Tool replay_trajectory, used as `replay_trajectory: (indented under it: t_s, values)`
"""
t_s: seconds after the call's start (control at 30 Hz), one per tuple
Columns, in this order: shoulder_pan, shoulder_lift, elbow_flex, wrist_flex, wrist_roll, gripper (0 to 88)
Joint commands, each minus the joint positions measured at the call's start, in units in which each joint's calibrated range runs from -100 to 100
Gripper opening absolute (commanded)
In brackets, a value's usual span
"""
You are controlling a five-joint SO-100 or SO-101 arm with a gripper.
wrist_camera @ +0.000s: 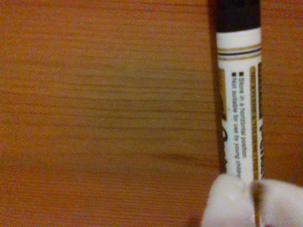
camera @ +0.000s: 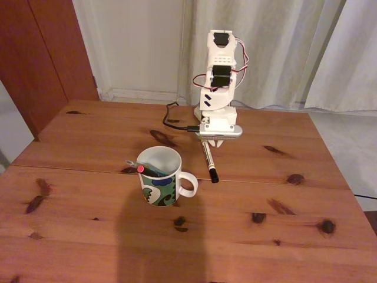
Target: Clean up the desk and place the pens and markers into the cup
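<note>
my gripper (wrist_camera: 253,201) sits low over the desk (camera: 247,194), at the foot of my folded white arm (camera: 219,76). in the wrist view its white fingers (wrist_camera: 227,203) are shut above the lower end of the white marker (wrist_camera: 241,109), so i read it as not yet holding that marker. the marker's printed barrel runs up the wrist view to its black cap (wrist_camera: 238,14). in the fixed view the marker (camera: 208,159) lies on the wood, slanting from under my gripper (camera: 212,141) toward the seam, cap end nearest the camera. just to its left stands the cup (camera: 160,177), handle toward the marker. inside the cup lean a teal pen (camera: 141,167) and a black pen with a red tip (camera: 141,170).
</note>
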Motion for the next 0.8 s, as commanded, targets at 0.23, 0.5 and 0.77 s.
replay_trajectory:
  t_s: [0.23, 0.5, 0.77]
  values:
    - [0.29, 2.63, -2.77, -5.16, 0.76, 17.6]
    - [1.50, 4.61, -2.59, -5.25, 2.12, 17.8]
    - [2.14, 4.20, 1.38, -5.25, 3.53, 17.9]
